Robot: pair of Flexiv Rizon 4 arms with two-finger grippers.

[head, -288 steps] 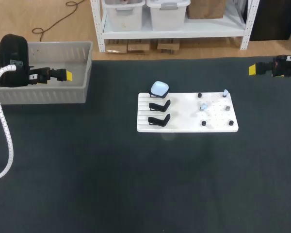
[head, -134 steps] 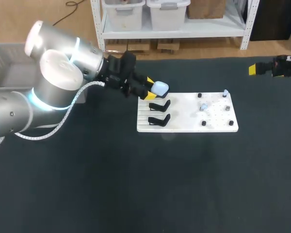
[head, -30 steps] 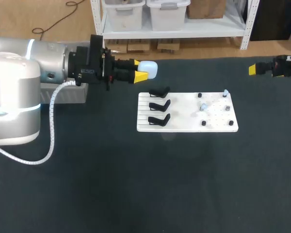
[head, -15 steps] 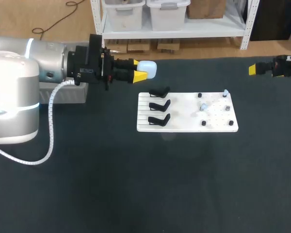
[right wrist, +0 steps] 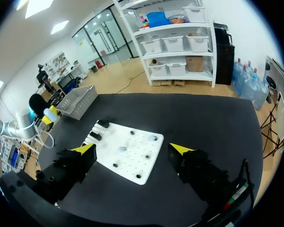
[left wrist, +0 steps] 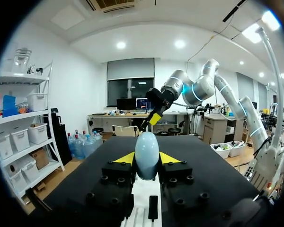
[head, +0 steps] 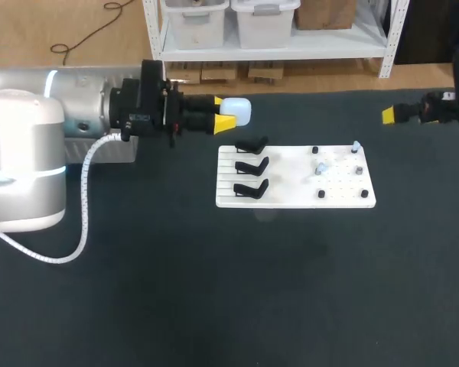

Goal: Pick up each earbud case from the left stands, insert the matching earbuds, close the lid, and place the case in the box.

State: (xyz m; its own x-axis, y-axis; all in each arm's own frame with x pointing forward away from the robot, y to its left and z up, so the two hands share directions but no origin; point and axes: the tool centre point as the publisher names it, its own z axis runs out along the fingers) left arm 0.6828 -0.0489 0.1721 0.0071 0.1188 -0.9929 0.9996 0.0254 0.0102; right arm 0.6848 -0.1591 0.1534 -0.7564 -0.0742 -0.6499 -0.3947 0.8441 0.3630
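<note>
Left pincer (head: pixel 225 112): clamped on the pale-blue earbud case (head: pixel 237 111), one yellow tip on either flank. The case juts past the tips and is held in the air above the tabletop (head: pixel 214 290), close to the far edge and left of the middle.

Just to the near side of it, a bit right of the middle, lies the white board (head: pixel 294 177). The three black stands (head: pixel 251 164) on the board's left side are bare. Small pale-blue pieces on its right side are apparently the earbuds (head: pixel 320 169).

Right pincer (right wrist: pixel 132 149): fingers wide apart, holding nothing, hanging near the far right corner.

The box (right wrist: pixel 80 100) sits at the far left corner, behind the left arm.

Judgement: the earbuds lie away from the case and nearer the right pincer, so fetching them probably falls to that arm.
</note>
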